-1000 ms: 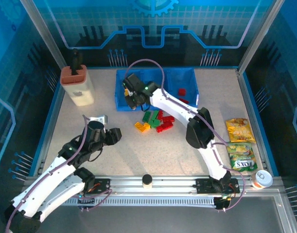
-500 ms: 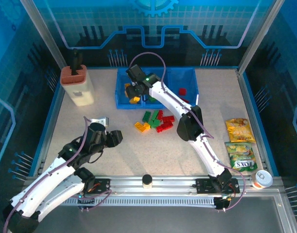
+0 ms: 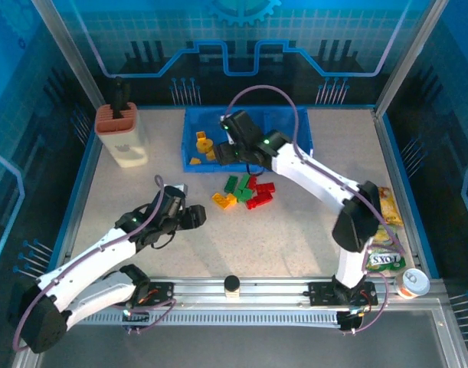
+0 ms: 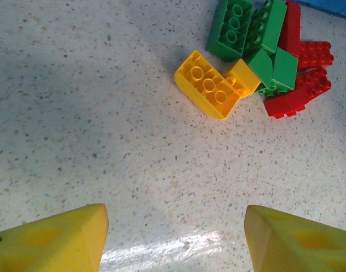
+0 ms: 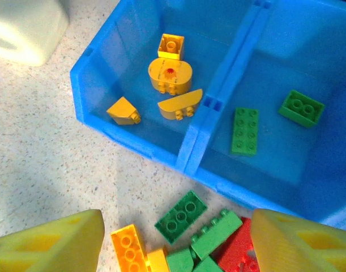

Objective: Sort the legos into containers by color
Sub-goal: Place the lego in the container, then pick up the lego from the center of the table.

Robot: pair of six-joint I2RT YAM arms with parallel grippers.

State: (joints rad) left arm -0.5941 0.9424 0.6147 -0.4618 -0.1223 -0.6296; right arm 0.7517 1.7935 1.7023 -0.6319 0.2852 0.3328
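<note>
Legos [image 4: 209, 90]: glossy studded plastic. Bin [image 5: 133, 141]: smooth blue plastic. Table [image 4: 76, 141]: speckled, matt.

The bin [image 5: 133, 144] is seen as blue, with yellow bricks [image 5: 170, 75] in one compartment and green bricks [image 5: 244, 130] in the next. Red bricks [image 4: 308, 68] are mixed with green and yellow on the table [image 4: 76, 124], which is speckled beige. The holder [image 3: 125, 146] is coloured cream, topped in rust-red.

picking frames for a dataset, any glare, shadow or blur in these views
left wrist: pale glare patch on the speckled grey tabletop between the yellow plastic fingertips, soft shadow upper left, the red, green and yellow plastic bricks sharp; right wrist: the divided blue plastic bin in focus, darker toward the right; top external: the blue back panel bright, tabletop evenly lit.
</note>
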